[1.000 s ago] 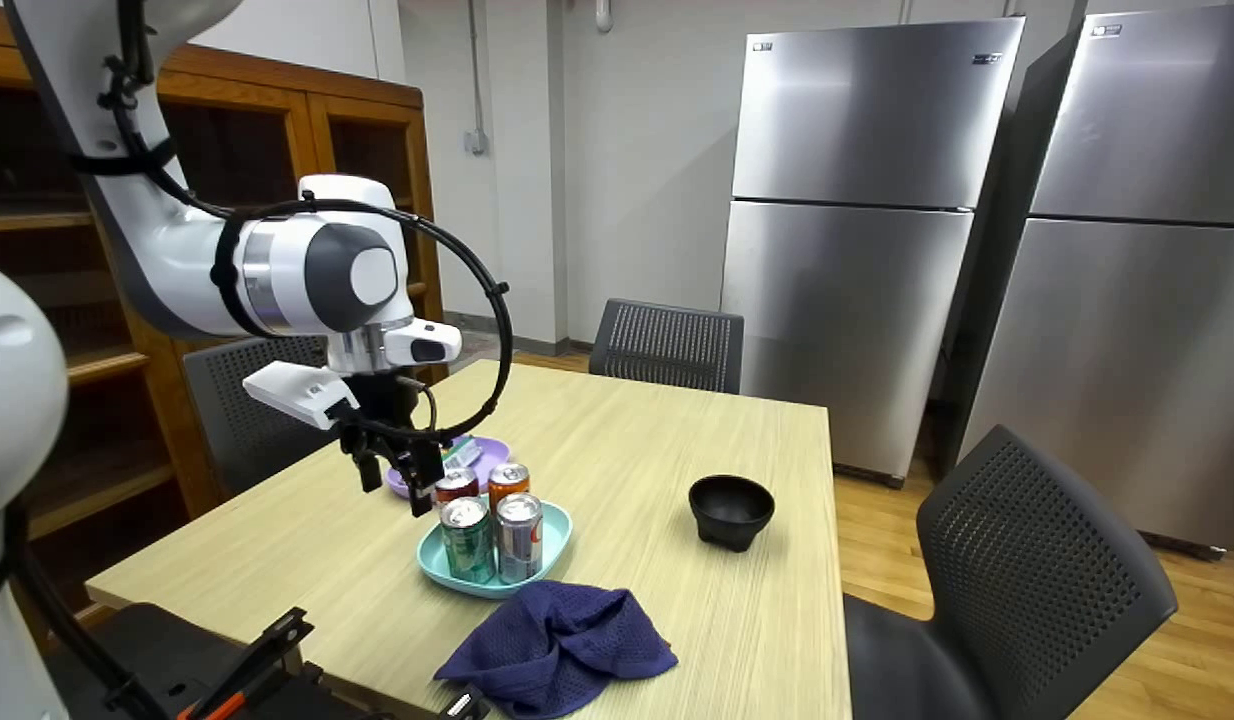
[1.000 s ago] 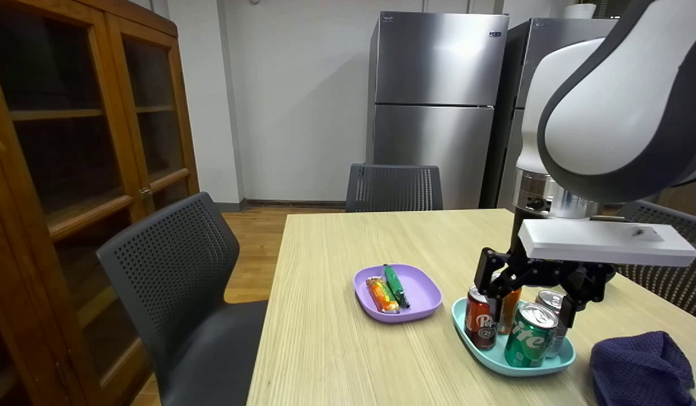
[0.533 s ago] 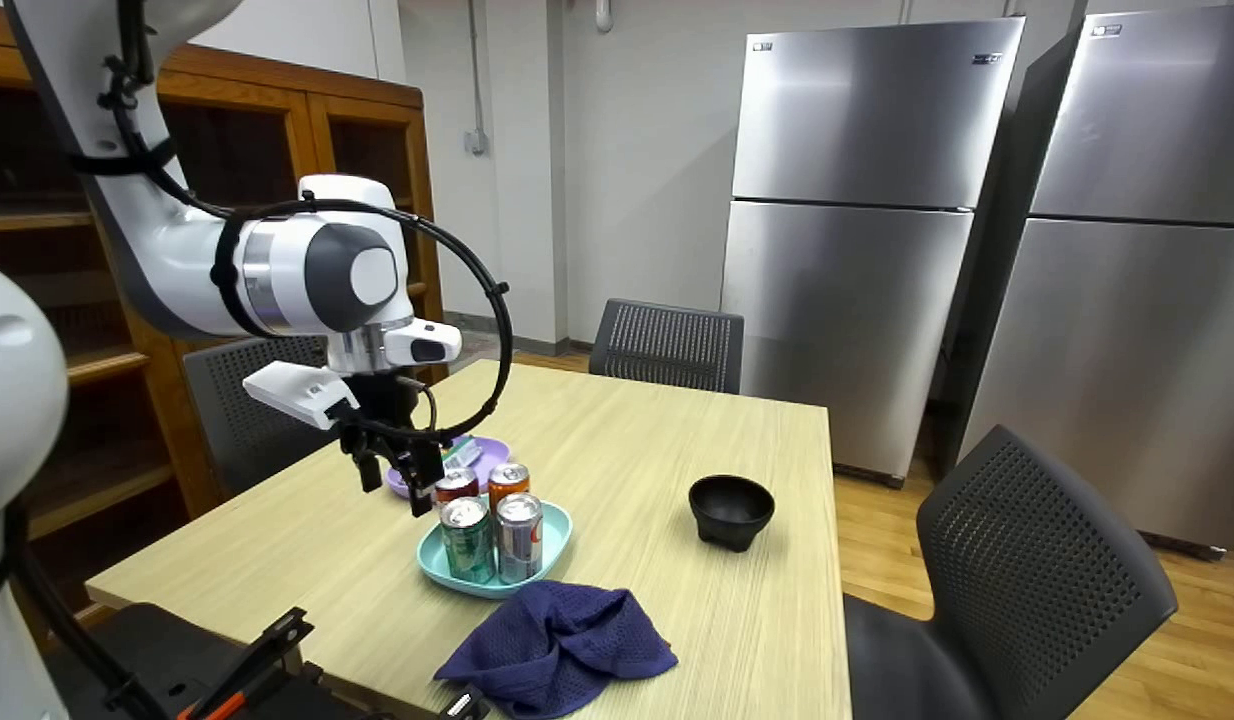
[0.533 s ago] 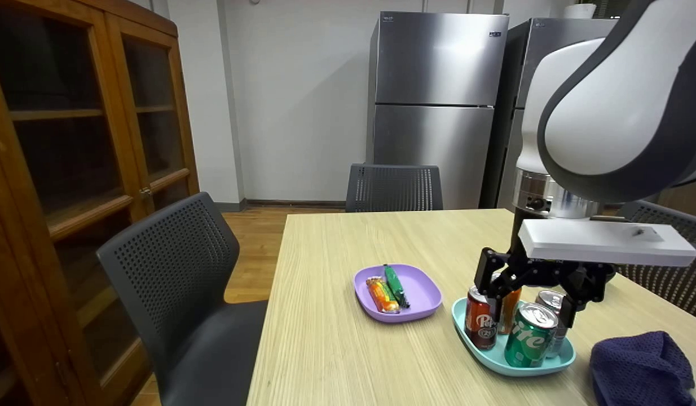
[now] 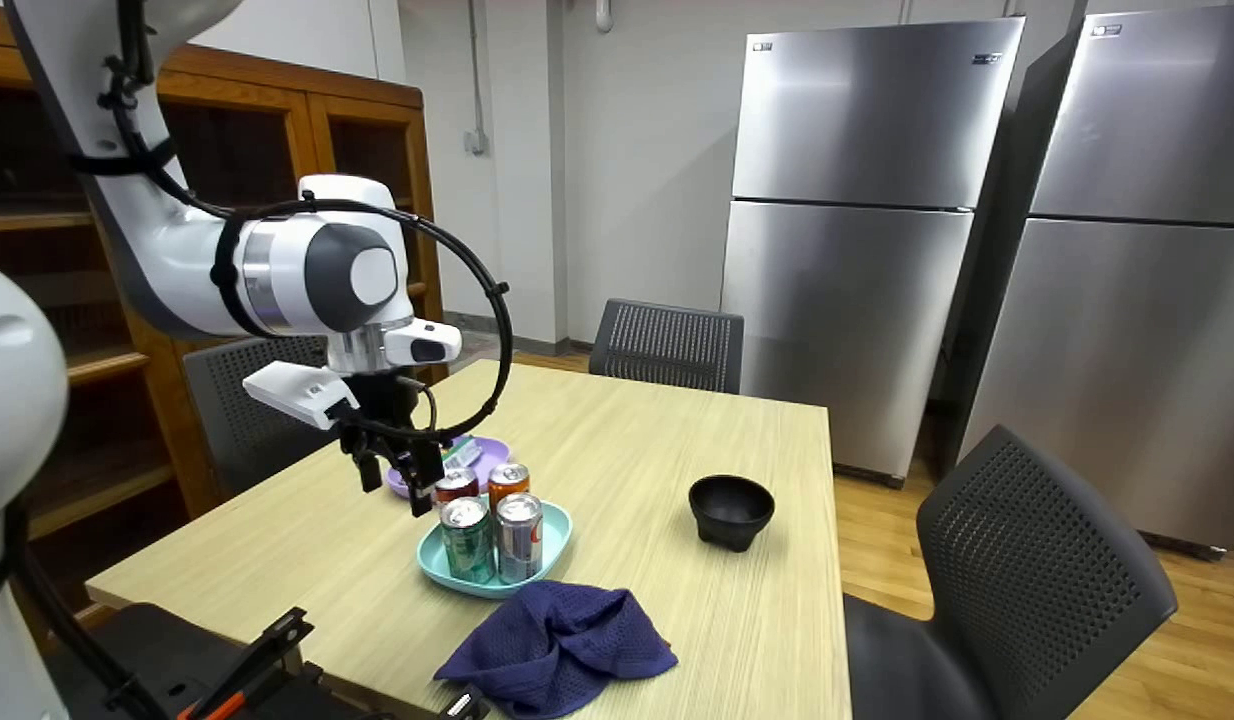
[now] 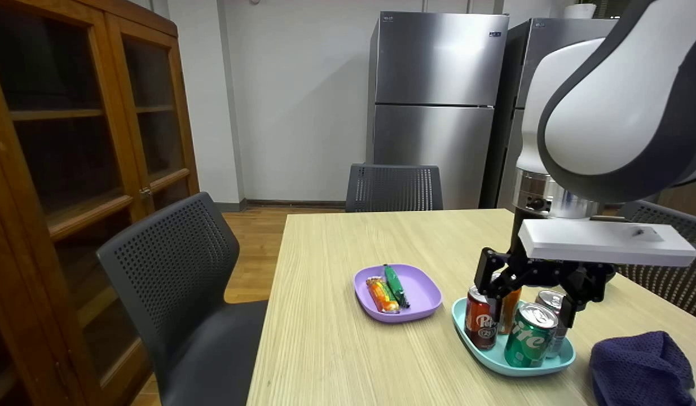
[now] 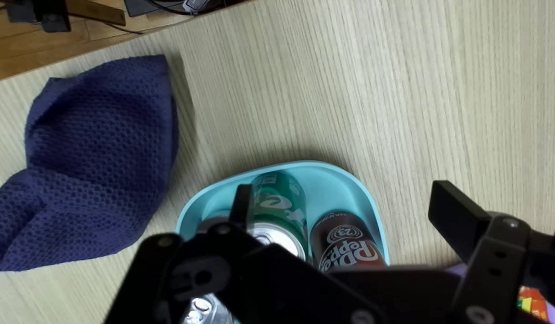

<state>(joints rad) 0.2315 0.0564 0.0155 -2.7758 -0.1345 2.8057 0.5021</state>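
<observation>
My gripper [image 7: 347,200] hangs over the table by a teal tray [image 6: 511,371], jaws wide apart with nothing between them. Several small cans stand upright in the tray. A green Sprite can [image 6: 528,338] and a dark red Dr Pepper can [image 6: 481,327] show below the jaws in the wrist view. An orange can [image 5: 508,482] and a silver can [image 5: 520,540] stand beside them. Black fingers [image 7: 457,216] partly cover the cans in the wrist view, and no contact is visible. The gripper also appears in both exterior views.
Crumpled navy cloth [image 5: 562,650] lies beside the tray. A purple plate [image 6: 424,290] holds an orange wrapped snack [image 6: 383,294] and a green one [image 6: 396,286]. A black bowl [image 5: 732,510] stands farther along the table. Chairs [image 6: 173,248] surround it; a wooden cabinet [image 6: 117,113] and fridges [image 5: 867,300] stand behind.
</observation>
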